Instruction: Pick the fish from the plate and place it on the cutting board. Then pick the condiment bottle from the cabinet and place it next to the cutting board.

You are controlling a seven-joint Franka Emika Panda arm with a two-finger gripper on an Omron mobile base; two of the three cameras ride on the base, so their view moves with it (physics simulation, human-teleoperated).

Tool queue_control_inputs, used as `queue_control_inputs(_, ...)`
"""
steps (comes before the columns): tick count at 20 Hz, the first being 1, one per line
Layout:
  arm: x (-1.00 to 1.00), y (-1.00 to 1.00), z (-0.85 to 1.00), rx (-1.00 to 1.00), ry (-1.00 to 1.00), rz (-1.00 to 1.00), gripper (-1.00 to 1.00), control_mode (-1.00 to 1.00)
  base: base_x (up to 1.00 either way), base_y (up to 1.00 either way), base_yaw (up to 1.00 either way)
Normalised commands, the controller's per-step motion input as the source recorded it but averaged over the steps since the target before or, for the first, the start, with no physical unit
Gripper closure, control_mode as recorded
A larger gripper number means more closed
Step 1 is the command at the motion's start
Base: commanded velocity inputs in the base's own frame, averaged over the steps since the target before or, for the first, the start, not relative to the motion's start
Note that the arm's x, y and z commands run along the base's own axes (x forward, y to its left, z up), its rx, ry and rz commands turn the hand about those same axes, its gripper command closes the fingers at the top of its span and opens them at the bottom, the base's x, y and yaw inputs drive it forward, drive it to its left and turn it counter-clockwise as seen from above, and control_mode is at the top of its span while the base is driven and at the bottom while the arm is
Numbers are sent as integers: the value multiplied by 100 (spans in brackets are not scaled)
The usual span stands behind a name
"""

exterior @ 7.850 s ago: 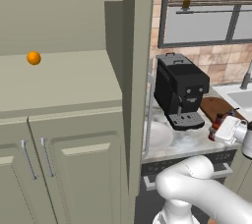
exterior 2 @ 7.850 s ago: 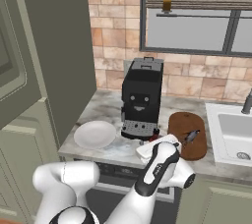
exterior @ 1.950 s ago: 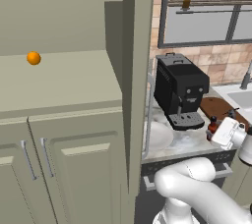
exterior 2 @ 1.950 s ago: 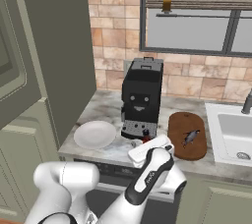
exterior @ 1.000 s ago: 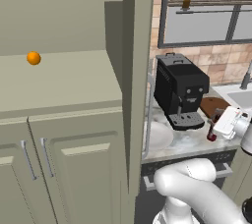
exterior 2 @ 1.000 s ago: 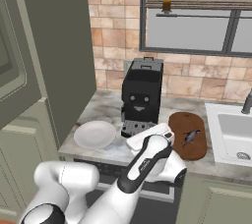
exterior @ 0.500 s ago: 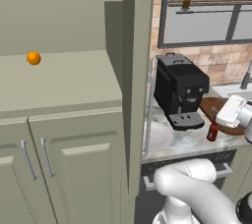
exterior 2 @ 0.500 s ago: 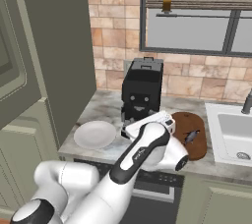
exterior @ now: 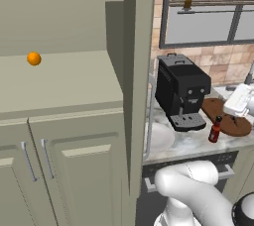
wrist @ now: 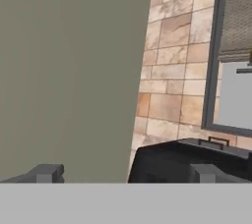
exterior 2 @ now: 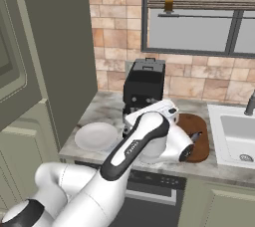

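From the left base view, I see the bottle (exterior: pixel 215 130) standing upright on the surface (exterior: pixel 191 143) just beside the near edge of the board (exterior: pixel 225 116), with the coffee machine (exterior: pixel 182 90) to its left. The plate (exterior: pixel 159 136) lies bare at the surface's left end, beside the cabinet (exterior: pixel 74 96). An orange ball (exterior: pixel 33 58) sits on the cabinet shelf.

From the right base view, my arm crosses in front of the machine; the board (exterior 2: pixel 195 144) shows a small dark shape, likely the fish (exterior 2: pixel 194 136).

In the hand view, the tool (wrist: pixel 125 174) is wide open and empty, facing the cabinet side and machine top.

Both placements look made, so I judge the best move is to lift clear, without brushing the bottle.
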Motion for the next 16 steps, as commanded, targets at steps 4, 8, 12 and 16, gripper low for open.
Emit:
queue_control_inputs(4, -30, -9, 59, 0, -3, 0, -100, -100, 0, 0, 0)
queue_control_inputs(8, -47, -22, 52, 0, -9, 0, -100, -100, 0, 0, 0)
queue_control_inputs(12, -56, -25, 50, 0, -15, 0, -100, -100, 0, 0, 0)
queue_control_inputs(16, -59, -29, 53, 0, -15, 0, -100, -100, 0, 0, 0)
